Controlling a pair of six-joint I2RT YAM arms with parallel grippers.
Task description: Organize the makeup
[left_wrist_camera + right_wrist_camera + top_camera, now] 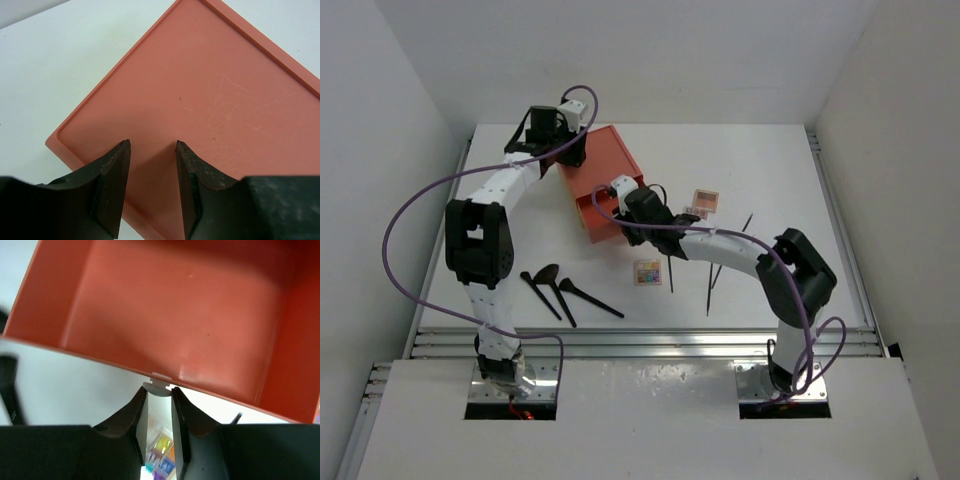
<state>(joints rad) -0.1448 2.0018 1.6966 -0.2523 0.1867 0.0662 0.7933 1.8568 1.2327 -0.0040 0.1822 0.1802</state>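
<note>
Top view: three black brushes (560, 297) lie on the counter (770, 165) (front left). About three thin dark sticks (670, 275) and three small palettes (648, 272) lie right of the orange box (605, 155).
Left wrist: the left hand (152, 145) is released above the box top.
Right wrist: the right hand (159, 390) is clenched on the drawer tab (159, 382).

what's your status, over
Left gripper open over flat orange box top. Right gripper pinching pale tab on empty orange drawer. Black makeup brushes, small multicolour palette loose on white table.
</note>
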